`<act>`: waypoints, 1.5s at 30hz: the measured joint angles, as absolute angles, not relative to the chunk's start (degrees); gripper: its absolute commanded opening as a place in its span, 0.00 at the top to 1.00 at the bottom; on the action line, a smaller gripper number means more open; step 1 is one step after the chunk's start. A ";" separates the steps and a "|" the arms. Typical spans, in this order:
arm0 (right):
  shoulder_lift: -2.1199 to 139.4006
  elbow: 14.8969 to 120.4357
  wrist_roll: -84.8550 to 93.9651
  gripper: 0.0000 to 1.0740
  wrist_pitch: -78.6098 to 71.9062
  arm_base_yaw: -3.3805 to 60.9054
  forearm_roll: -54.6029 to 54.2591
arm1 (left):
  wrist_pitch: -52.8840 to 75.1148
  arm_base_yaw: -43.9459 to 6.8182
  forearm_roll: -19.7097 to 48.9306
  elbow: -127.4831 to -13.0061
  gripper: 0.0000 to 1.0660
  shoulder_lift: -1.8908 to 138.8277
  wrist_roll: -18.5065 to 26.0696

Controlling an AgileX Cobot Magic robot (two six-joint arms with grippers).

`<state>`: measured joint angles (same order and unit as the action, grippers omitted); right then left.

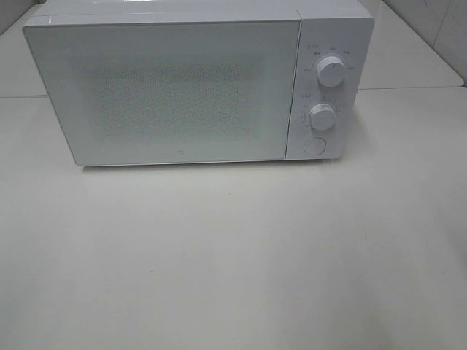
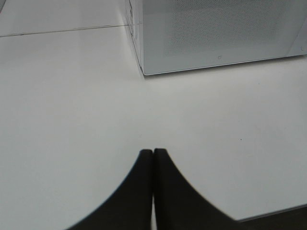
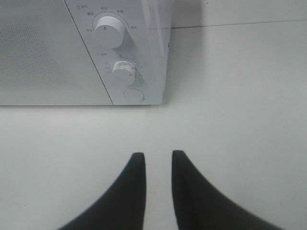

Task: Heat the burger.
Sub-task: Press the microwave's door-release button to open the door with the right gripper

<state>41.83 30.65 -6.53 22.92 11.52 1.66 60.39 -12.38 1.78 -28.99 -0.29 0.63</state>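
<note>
Burger: not visible in any view. It may be inside the microwave [image 1: 182, 87] behind the closed door [image 1: 168, 91], but the frosted panel hides the interior, so I cannot tell.
Right gripper [image 3: 158, 154]: fingers slightly apart with nothing between them. It is low over the table [image 1: 233, 270], in front of the microwave's control panel and well clear of it.
Left gripper [image 2: 153, 151]: fingers pressed together and empty, in front of the microwave's door-side front corner.
Step in hand: since the door is closed, probably turning the lower dial [image 3: 125, 72] to start the heating.
Doing it well: centre the finger gap on that dial and approach square to the microwave's front. Close on the dial's rim and twist about its axis without shoving the microwave backward. Stay off the upper dial [image 3: 109, 30] and the round button [image 3: 133, 94] just beneath.
High view alone shows: the microwave's whole front, door and controls together. Neither gripper appears in it.
Right wrist view alone shows: the finger gap set against the panel, plus the microwave's side wall there.
Left wrist view alone shows: the door's lower corner and the opposite side wall, with no controls.
</note>
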 measured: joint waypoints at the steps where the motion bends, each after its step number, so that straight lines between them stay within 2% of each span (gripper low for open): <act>1: 43.20 30.65 -6.42 0.93 21.60 11.52 1.66 | 60.39 -12.38 1.78 -28.99 1.00 -0.29 0.63; 4: 47.38 30.65 -5.90 1.00 17.76 11.52 1.66 | 60.39 -12.38 1.78 -28.99 1.00 -0.29 0.63; 26: 78.67 30.65 -5.61 1.00 -14.73 12.03 1.66 | 60.39 -12.38 1.78 -28.99 1.00 -0.29 0.63; 37: 93.85 30.77 -6.65 1.00 -30.31 22.35 1.66 | 60.39 -12.38 1.78 -28.99 1.00 -0.29 0.63; 41: 97.06 30.77 -10.20 1.00 -33.69 23.32 1.66 | 60.39 -12.38 1.78 -28.99 1.00 -0.29 0.63; 45: 101.76 30.83 -20.91 1.00 -37.82 23.55 1.66 | 60.39 -12.38 1.78 -28.99 1.00 -0.29 0.63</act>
<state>101.76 30.83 -20.91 -37.82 23.55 1.66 60.39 -12.38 1.78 -28.99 -0.29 0.63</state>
